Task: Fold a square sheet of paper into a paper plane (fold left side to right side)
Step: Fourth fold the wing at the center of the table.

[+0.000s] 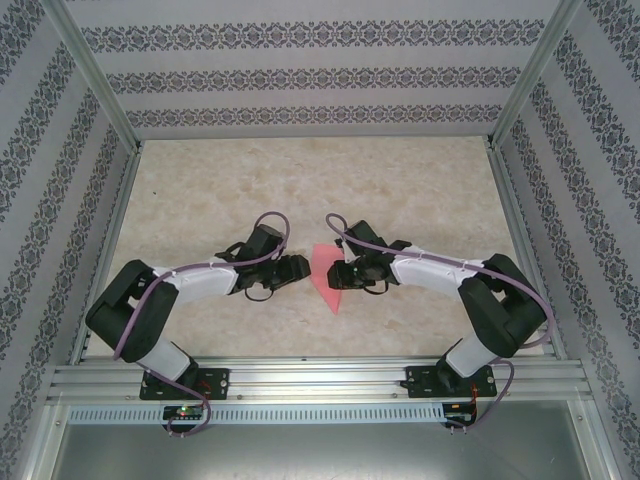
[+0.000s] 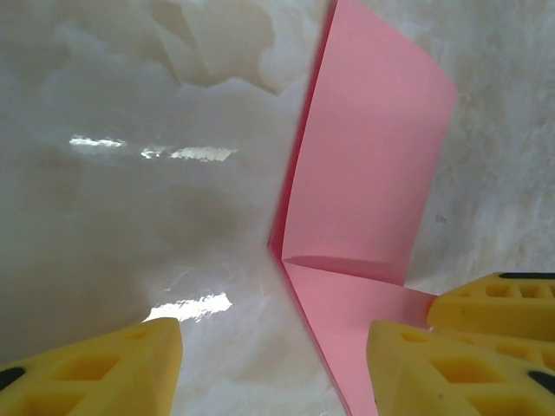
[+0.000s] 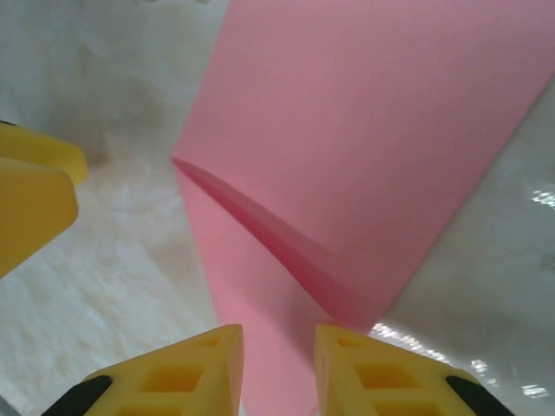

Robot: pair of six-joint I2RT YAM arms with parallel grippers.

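Observation:
The square sheet of paper [image 1: 324, 268] is salmon-red and lies mid-table between my grippers, creased into a shape that points toward the arm bases. In the left wrist view the paper [image 2: 368, 173] has a flap lifted along a crease. My left gripper [image 1: 298, 268] [image 2: 273, 334] is open wide at the paper's left edge, and that edge runs under its right finger [image 2: 434, 373]. My right gripper [image 1: 343, 272] [image 3: 273, 334] stands over the paper [image 3: 364, 130] with its jaws a narrow gap apart, the paper's lower point running under that gap.
The marbled beige tabletop [image 1: 300, 190] stretches free behind the paper. Patterned walls and metal posts close in the sides and back, and an aluminium rail [image 1: 320, 378] runs along the near edge. Both left-gripper fingers show in the right wrist view.

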